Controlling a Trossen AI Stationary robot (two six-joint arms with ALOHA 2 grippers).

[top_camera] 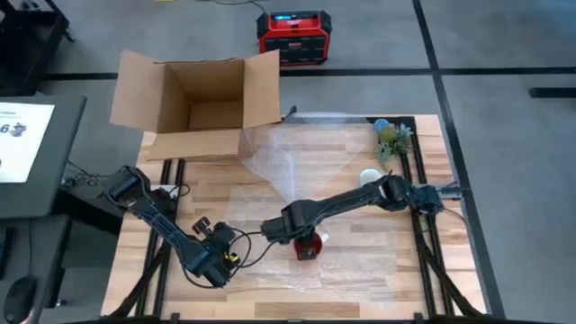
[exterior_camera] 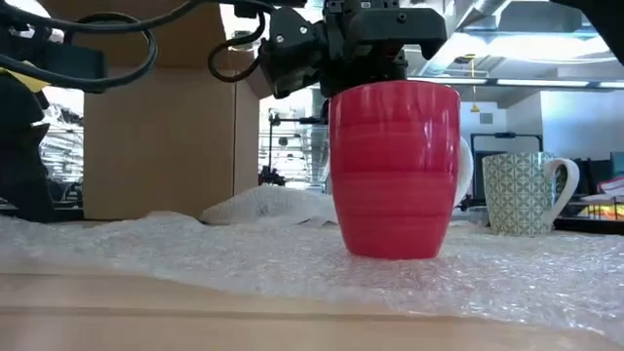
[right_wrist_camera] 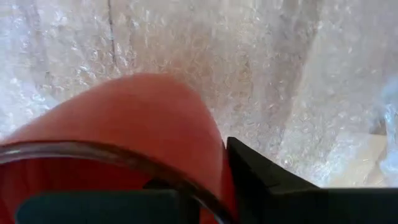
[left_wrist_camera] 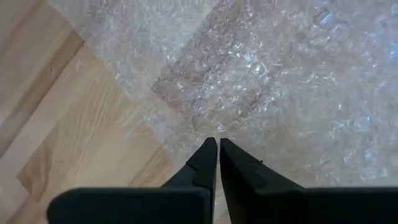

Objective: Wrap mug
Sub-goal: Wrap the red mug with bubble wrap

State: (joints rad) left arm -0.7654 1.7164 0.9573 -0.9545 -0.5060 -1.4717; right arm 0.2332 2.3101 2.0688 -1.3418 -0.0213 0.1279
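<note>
A red mug (exterior_camera: 395, 171) stands upright with its base on a sheet of bubble wrap (top_camera: 306, 171) that covers the middle of the table. My right gripper (top_camera: 304, 236) comes down on the mug from above and is shut on its rim. My left gripper (left_wrist_camera: 217, 146) is shut near the table's front left. Its tips are over the wrap's near left edge (left_wrist_camera: 149, 118), where wrap meets bare wood. In the high view this gripper (top_camera: 219, 261) lies left of the mug. My right gripper holds the red mug by its rim (right_wrist_camera: 134, 158), with one finger (right_wrist_camera: 93, 205) inside the mug and the other finger (right_wrist_camera: 261, 180) outside against the wall. The fingers point down from above. The mug stands upright on the bubble wrap. My left gripper's shut tips are at the wrap's edge; I cannot tell whether they touch it.
A patterned white mug (exterior_camera: 522, 190) stands on the table's right side, near a small green plant (top_camera: 393, 139). An open cardboard box (top_camera: 202, 103) sits at the far left corner. A red device (top_camera: 292, 34) lies on the floor beyond the table.
</note>
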